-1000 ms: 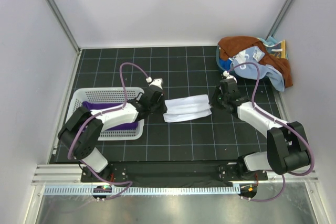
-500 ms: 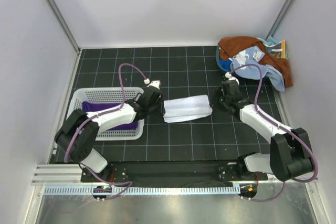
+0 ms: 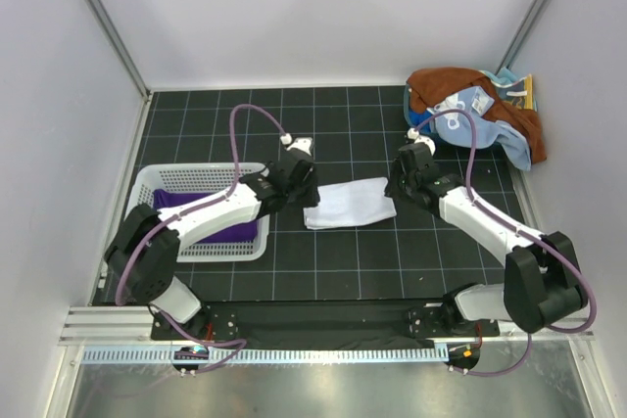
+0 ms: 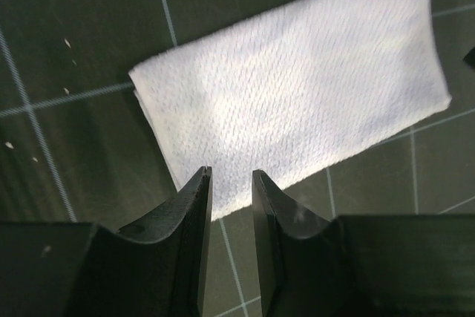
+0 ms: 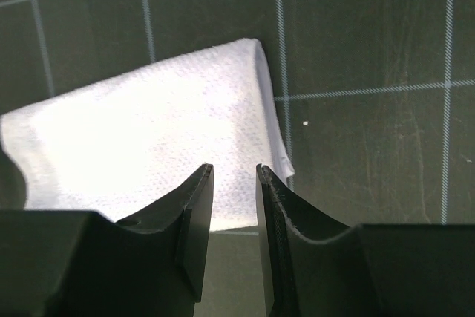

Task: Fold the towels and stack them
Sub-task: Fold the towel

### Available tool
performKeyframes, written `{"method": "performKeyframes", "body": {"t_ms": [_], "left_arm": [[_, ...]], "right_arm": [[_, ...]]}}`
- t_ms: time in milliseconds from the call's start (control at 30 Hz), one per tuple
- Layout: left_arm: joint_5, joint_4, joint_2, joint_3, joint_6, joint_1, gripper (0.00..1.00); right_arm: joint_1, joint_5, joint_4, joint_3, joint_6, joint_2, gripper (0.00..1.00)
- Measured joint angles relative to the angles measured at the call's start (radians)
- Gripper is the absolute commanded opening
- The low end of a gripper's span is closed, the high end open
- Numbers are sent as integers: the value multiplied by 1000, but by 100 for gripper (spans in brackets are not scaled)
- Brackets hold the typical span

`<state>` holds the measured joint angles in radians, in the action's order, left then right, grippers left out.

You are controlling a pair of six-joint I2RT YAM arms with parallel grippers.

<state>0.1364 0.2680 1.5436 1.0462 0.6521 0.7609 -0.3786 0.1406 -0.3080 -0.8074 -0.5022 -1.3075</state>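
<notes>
Towel of plain white cloth (image 3: 350, 203), folded into a flat rectangle, lies on the black counter with its white grid lines (image 3: 333, 261), about midway between the two arms and just right of a white slotted plastic basket (image 3: 196, 172).

The left end effector (image 3: 306, 186) sits at the towel's left end. In the left wrist view its two black fingers (image 4: 194, 206) stand a narrow gap apart with nothing clamped between them; their tips (image 4: 231, 183) are over the near left corner of the white towel (image 4: 297, 94), and cloth and counter show through the gap.

The right end effector (image 3: 399, 181) is at the towel's right end. Its fingers (image 5: 194, 206) are likewise parted by a narrow slot, holding nothing. From the right wrist view the tips (image 5: 234, 177) lie over the edge of the white towel (image 5: 141, 139), whose folded corner stands slightly rounded.

A dark purple towel (image 3: 233, 234) lies inside the basket, partly hidden by the left arm.

In the far right corner, a loose heap rests against the wall: a rust-brown towel (image 3: 441, 83) at the far side and a light blue towel with white markings (image 3: 490, 132) draped over it. The right arm's purple cable crosses in front of the heap.
</notes>
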Motion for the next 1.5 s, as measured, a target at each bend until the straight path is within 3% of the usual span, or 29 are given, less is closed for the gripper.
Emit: {"method": "performKeyframes", "body": {"t_ms": [433,600,833,967,1100,1367,1500], "left_arm": [[11,67,167,0,68,64,27],[17,66,214,5,81,65,27],[19,68,214,12,82,71,27],[19,79,214,20,81,71,27],[18,83,218,26,81,71,28],[18,93,218,42,77,73,39],[27,121,208,69,74,72,47]], "right_arm": [[1,40,-30,6,-3,-82,36],[1,39,-29,31,-4,-115,32],[1,35,-29,35,-7,-126,15],[1,29,-36,24,-8,-126,10],[1,42,-50,-9,-6,-126,10],[7,89,-55,-34,-4,-177,11],[10,89,-56,-32,-2,-204,24]]}}
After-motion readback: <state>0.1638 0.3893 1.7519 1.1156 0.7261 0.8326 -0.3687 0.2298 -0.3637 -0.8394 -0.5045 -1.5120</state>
